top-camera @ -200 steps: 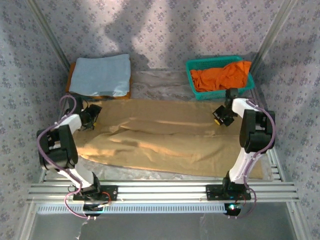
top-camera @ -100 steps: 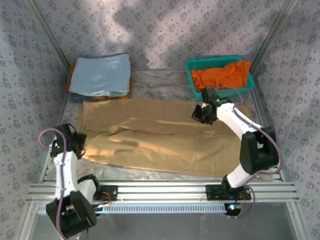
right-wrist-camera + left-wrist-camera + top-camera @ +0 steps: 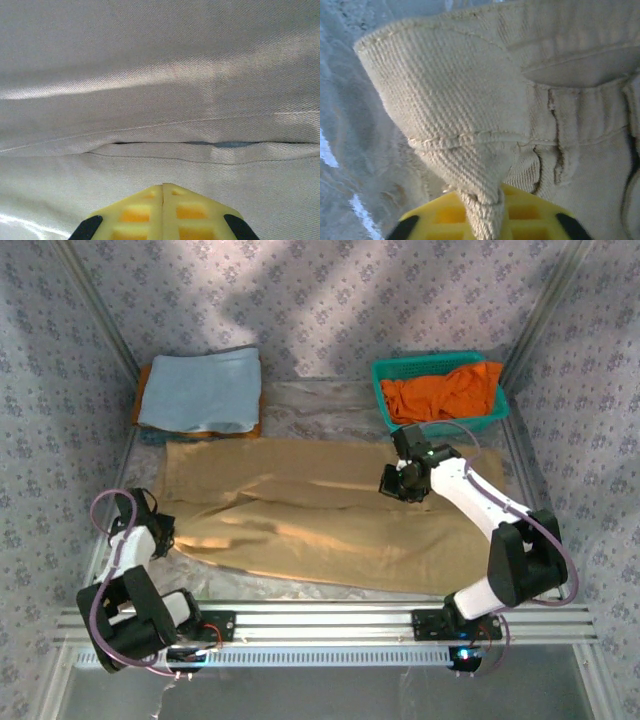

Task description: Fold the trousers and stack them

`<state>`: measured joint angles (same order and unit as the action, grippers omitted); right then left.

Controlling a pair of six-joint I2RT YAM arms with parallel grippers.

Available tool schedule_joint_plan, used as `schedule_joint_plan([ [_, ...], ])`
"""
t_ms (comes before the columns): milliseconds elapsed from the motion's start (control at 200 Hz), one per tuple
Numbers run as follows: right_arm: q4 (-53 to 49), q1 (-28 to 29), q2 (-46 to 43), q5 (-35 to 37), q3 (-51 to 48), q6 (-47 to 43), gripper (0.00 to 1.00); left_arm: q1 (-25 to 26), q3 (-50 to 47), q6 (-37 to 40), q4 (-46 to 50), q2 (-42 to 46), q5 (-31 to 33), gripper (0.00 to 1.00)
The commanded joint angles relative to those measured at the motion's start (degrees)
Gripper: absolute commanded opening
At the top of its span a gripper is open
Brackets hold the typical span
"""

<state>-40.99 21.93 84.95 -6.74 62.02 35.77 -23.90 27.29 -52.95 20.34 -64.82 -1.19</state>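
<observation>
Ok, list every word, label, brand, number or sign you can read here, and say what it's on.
None can be read.
The trousers show plain cloth, seams and a waistband up close, with no tag in sight.
The basket, orange garment and blue cloth carry no print.
The motif on the walls is a flower pattern, not writing.

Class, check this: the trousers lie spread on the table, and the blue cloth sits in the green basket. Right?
No. The top view shows the orange garment in the green basket; the blue cloth lies outside it, far left. The trousers do lie spread.
</observation>
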Motion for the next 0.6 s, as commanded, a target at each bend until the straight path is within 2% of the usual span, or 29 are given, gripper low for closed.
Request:
schedule_joint_plan([
  [0,-2.12,0.56,-0.74,1.87,0.65,1.50,0.08,0.56,3.88,2.83,-1.53,1.95,-0.75,0.00],
  [150,-1.41,0.80,0.38,1.54,0.49,1.58,0.07,10.04,8.13,3.45,4.74,6.23,7.15,0.00],
  [255,-0.65,0.77,1.16,1.10,0.02,1.50,0.08,17.41,12.06,4.43,6.51,3.25,11.89,0.01],
  [455,1.11,0.25,1.07,-0.32,-1.88,1.15,0.09,27.81,22.55,7.56,7.66,-13.89,14.33,0.12],
  [595,3.09,-0.63,-0.11,-1.87,-4.01,1.06,0.12,34.67,34.73,11.98,11.07,-28.56,13.23,0.29],
])
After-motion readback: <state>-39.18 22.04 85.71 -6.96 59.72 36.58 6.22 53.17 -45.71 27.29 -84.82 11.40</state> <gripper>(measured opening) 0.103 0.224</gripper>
